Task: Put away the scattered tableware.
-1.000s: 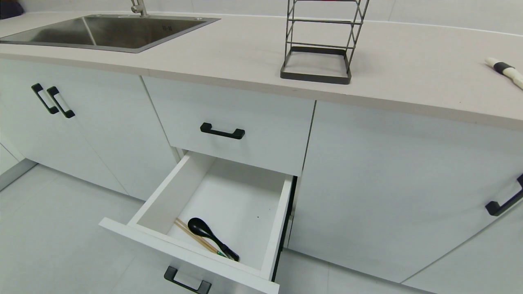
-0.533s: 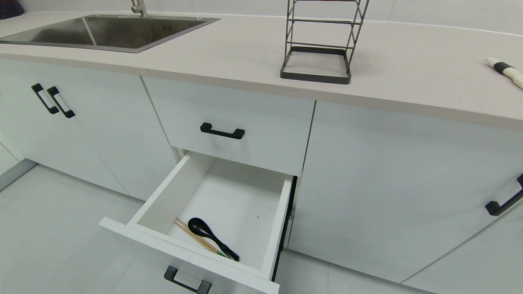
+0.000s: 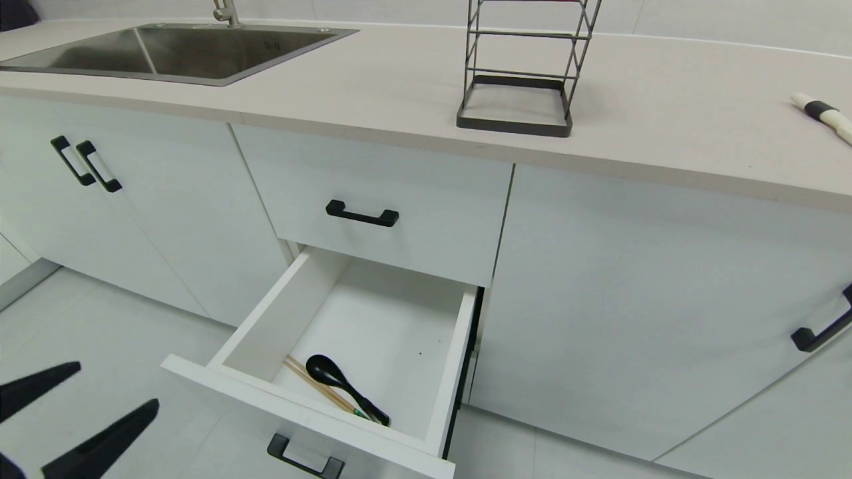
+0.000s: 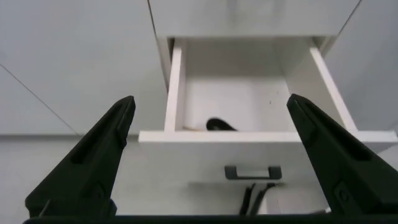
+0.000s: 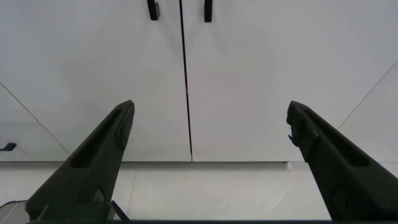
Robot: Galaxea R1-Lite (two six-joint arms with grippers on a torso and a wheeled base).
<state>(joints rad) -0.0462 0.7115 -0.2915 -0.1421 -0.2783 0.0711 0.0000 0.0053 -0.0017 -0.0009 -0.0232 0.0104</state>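
Observation:
The lower drawer stands pulled out, and a black spoon lies inside beside a pair of wooden chopsticks, near the front panel. My left gripper hovers open and holding nothing over the floor, left of the drawer front. In the left wrist view that gripper faces the drawer, where the spoon peeks over the front panel. A white utensil with a black band lies on the counter at the far right. My right gripper is open and holding nothing, facing closed cabinet doors.
A black wire rack stands on the beige countertop, and a steel sink is set in at the left. A shut drawer with a black handle sits above the open one. The open drawer's own handle faces the floor area.
My left gripper's fingers have come into the head view at the lower left. The drawer, spoon and chopsticks have not moved.

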